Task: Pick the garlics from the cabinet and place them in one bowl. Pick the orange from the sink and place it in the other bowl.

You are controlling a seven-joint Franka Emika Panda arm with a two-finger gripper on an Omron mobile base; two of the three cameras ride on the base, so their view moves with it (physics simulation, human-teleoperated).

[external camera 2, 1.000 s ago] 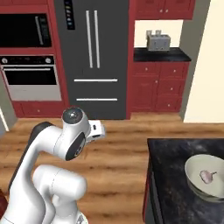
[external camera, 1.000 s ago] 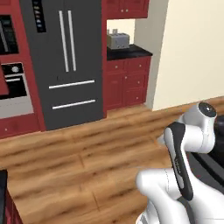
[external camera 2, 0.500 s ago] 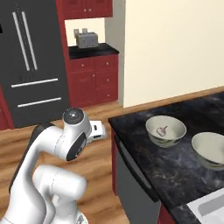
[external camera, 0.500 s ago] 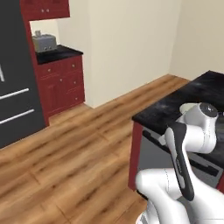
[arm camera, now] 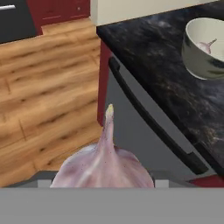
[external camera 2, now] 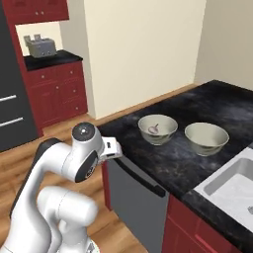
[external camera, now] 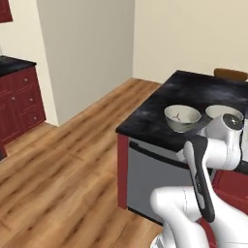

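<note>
My gripper (arm camera: pixel 103 181) is pinching a garlic bulb (arm camera: pixel 104 164), pale purple-streaked, pointed tip sticking up toward the camera; fingertips hidden behind the bulb in the hand view. In the right base view the hand sits just beside the corner of the black counter (external camera 2: pixel 197 143), off its edge, over the wood floor (arm camera: pixel 39 78). Below the counter edge is a grey dishwasher front (arm camera: pixel 131 131) with a dark bar handle (arm camera: pixel 153 127).

Two pale bowls on the counter, side by side, near each other but apart. Near bowl (external camera 2: pixel 157 129) holds another garlic (external camera 2: pixel 154 130), also visible in the hand view at top right (arm camera: pixel 202 46). Far bowl (external camera 2: pixel 206 138) looks to hold nothing. Sink (external camera 2: pixel 232 185) is at the right edge of the right base view, just beyond the far bowl; orange can't be made out there.

Toaster (external camera 2: pixel 41 46) sits on the far red drawer units (external camera 2: pixel 57 91) by the wall.
</note>
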